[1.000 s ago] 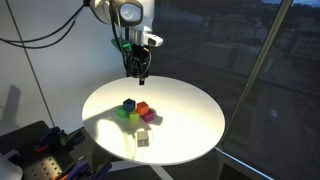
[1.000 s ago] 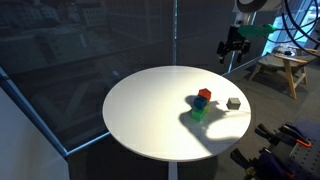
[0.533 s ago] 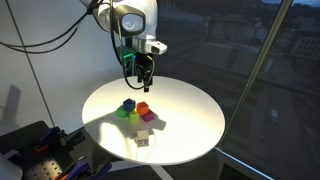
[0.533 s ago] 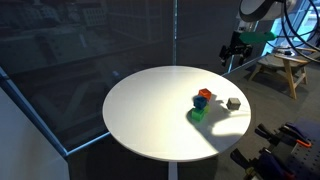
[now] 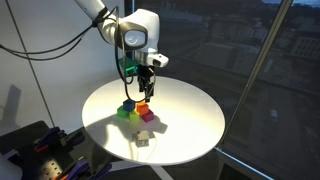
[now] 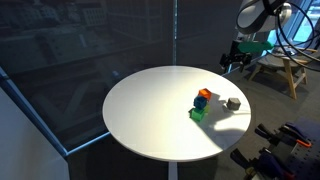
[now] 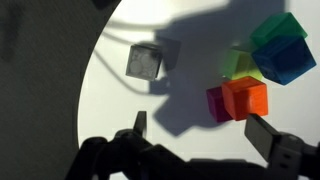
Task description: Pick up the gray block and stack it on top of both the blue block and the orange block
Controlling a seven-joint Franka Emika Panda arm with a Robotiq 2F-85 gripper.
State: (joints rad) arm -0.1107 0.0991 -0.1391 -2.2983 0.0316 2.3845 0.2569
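The gray block [image 7: 148,60] lies alone on the round white table [image 5: 190,100], apart from a cluster of coloured cubes; it shows in both exterior views [image 5: 143,139] [image 6: 233,103]. The blue block [image 7: 288,58] sits in the cluster on top of a green cube [image 7: 275,30]. The orange block [image 7: 247,97] sits on top of a magenta cube [image 7: 216,102]. My gripper [image 7: 205,130] is open and empty. It hangs above the table at the far side of the cluster [image 5: 146,88], touching nothing.
A yellow-green cube [image 7: 240,65] lies below and between the blue and orange blocks. The table edge curves close past the gray block. Glass walls run along one side of the table. A wooden stool [image 6: 280,68] stands beyond it, and dark equipment [image 5: 40,150] sits low beside it.
The arm has come down and swung in over the table towards the cube cluster. The blocks have not moved. The gripper stays open.
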